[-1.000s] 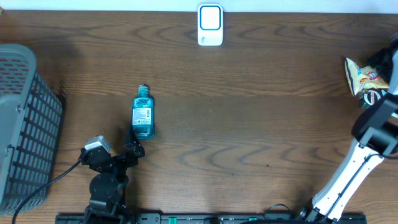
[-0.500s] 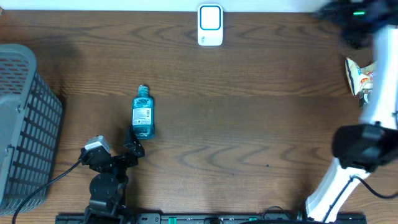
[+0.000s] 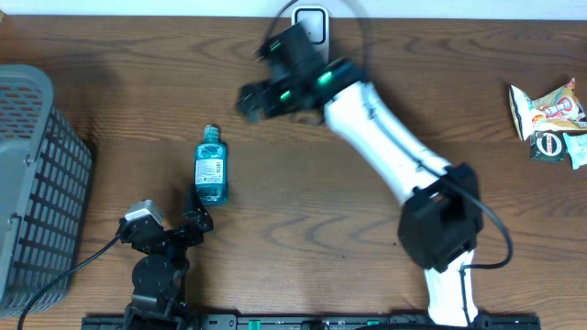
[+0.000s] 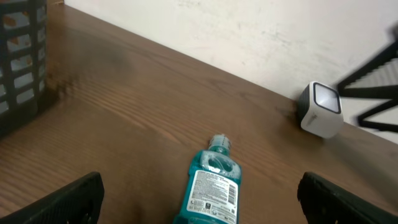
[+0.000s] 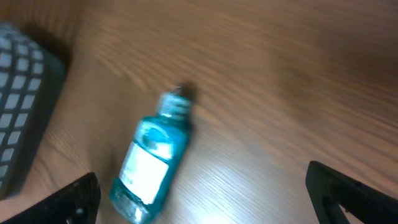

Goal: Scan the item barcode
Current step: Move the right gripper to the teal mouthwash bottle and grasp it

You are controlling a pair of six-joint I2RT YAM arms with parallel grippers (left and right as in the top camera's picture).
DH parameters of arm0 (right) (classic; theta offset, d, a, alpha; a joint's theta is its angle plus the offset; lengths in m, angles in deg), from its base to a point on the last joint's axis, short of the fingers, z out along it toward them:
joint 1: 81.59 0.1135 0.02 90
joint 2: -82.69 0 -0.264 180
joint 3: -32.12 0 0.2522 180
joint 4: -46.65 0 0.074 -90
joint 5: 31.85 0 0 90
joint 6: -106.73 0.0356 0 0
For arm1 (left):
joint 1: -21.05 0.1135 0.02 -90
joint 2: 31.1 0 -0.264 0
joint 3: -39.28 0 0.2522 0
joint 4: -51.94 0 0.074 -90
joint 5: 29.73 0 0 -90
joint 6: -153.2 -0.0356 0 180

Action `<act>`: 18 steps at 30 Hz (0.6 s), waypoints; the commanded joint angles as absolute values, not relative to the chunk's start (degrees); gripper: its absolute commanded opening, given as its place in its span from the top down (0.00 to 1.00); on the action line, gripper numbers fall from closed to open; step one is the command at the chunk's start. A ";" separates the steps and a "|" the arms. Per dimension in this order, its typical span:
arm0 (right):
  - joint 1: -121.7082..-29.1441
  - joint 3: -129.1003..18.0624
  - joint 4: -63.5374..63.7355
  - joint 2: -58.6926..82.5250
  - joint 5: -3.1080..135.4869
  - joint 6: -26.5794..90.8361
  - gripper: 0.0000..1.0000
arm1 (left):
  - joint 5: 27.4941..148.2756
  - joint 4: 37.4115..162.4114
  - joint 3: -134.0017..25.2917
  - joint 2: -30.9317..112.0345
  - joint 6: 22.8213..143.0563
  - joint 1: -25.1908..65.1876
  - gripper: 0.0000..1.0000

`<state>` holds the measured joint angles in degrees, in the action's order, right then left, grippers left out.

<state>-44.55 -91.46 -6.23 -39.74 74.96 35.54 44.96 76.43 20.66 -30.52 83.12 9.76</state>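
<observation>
A teal mouthwash bottle (image 3: 210,170) lies on its side left of centre, white barcode label facing up. It also shows as the bottle (image 4: 211,186) and the blurred bottle (image 5: 149,163). The white scanner (image 3: 310,37) stands at the back edge, partly behind my right arm; in the left wrist view the scanner (image 4: 320,111) sits at right. My right gripper (image 3: 249,98) hovers open between scanner and bottle, up and right of the bottle, with nothing in the right gripper (image 5: 211,199). My left gripper (image 3: 194,209) is held open well above the table; the left gripper (image 4: 202,205) is short of the bottle, not around it.
A grey slatted basket (image 3: 37,183) fills the left edge, also seen as the basket (image 4: 22,62) and the basket (image 5: 25,93). Snack packets (image 3: 550,119) lie at the far right. My right arm's white links stretch diagonally from the front right to the back centre.
My right arm has swung from the far right by the snack packets across to the back centre, near the scanner and bottle. The left arm and the bottle have not moved.
</observation>
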 commanded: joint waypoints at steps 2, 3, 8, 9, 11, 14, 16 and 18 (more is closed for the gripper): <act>-38.67 -85.43 1.40 -39.92 64.28 36.98 0.01 | 44.61 77.85 21.66 -30.76 83.47 9.82 0.02; -37.58 -84.36 2.95 -39.96 62.38 37.07 0.01 | 44.63 77.85 21.66 -30.76 83.47 9.82 0.02; -30.85 -79.29 13.22 -41.27 54.05 29.29 0.01 | 44.63 77.85 21.66 -30.76 83.45 9.82 0.02; -29.67 -79.11 14.95 -42.43 52.43 28.00 0.01 | 44.63 77.85 21.66 -30.76 83.47 9.82 0.02; -28.97 -79.11 16.48 -44.05 50.68 28.00 0.01 | 44.63 77.85 21.66 -30.76 83.47 9.82 0.02; -28.95 -79.14 18.03 -46.65 51.12 28.04 0.01 | 44.63 77.85 21.66 -30.76 83.45 9.82 0.02; -29.03 -79.14 19.45 -49.32 52.10 27.87 0.01 | 44.63 77.85 21.66 -30.76 83.47 9.82 0.02; -29.03 -79.14 20.15 -50.65 52.74 27.14 0.01 | 44.63 77.85 21.66 -30.76 83.47 9.82 0.02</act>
<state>-28.75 -79.66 19.45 -47.79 53.35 29.05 44.94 76.43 20.66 -30.52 83.12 9.76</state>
